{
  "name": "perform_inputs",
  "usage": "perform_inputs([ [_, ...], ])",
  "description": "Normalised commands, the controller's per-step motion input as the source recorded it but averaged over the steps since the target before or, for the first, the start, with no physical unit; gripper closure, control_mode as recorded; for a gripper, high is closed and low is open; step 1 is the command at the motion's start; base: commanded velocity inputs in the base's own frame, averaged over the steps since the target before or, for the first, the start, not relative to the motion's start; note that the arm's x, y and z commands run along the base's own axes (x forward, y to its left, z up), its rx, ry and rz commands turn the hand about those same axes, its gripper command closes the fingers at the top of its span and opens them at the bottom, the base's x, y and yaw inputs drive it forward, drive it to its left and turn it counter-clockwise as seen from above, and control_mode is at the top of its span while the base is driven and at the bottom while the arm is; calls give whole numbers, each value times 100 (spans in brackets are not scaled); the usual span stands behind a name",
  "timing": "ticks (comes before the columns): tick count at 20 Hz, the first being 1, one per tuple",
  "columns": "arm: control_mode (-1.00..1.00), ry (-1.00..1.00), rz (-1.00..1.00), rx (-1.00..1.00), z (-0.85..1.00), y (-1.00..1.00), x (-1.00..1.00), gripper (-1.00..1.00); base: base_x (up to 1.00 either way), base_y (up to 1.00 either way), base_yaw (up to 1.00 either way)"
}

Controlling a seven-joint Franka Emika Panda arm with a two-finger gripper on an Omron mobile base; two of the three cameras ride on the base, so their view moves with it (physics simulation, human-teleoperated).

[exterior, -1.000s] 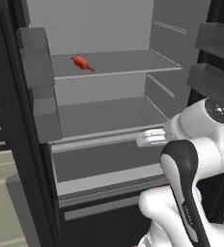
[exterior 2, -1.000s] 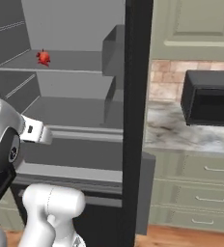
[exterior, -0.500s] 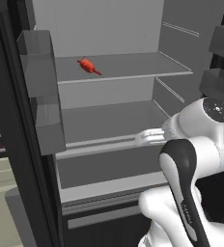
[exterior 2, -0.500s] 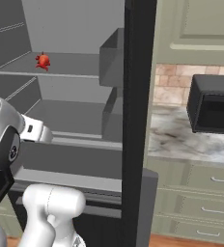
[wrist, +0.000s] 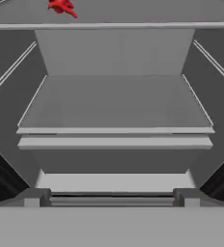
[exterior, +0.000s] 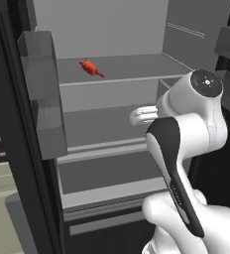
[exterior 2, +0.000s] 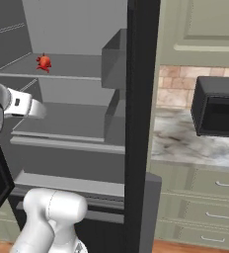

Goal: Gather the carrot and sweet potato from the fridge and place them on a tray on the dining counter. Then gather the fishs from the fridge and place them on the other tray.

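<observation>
The fridge (exterior: 112, 114) stands open, its light-grey interior split by flat shelves. On the upper shelf (exterior: 122, 69) lies one bright red-orange fish (exterior: 89, 67); the middle shelf (wrist: 114, 103) below it is bare grey, and the lowest shelf (exterior: 112, 173) likewise. In the left base view the fish sits at about 10 o'clock from the white arm's wrist, its long axis slanting across the shelf from upper left to lower right, a thin end trailing toward the shelf's front edge. In the right base view the same fish (exterior 2: 43, 62) shows near the left side wall of the shelf; head and tail cannot be told apart with certainty.

In the hand view the fish (wrist: 62, 6) is at 11 o'clock, at the very top of the picture, above the shelf lip. The gripper (wrist: 113, 197) is released, its two fingertips (wrist: 35, 197) spread wide with nothing between them, level with the middle shelf and well apart from the fish.

A grey door bin (exterior: 40, 94) hangs on the left door. Past the black right door edge (exterior 2: 138, 123) are a marble surface (exterior 2: 195, 143), a black microwave (exterior 2: 217, 106) and green cabinets (exterior 2: 205, 202).
</observation>
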Motion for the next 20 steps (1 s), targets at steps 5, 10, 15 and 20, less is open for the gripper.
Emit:
perform_inputs([
  [5,-100,-16,2,-1,48,-7,7,-100,0,0,0],
  [10,-100,-10,7,-2,22,4,8,-100,0,0,0],
  [15,-100,-16,13,0,45,5,39,-100,0,0,0],
  [20,-100,-3,1,0,36,24,56,-100,0,0,0],
])
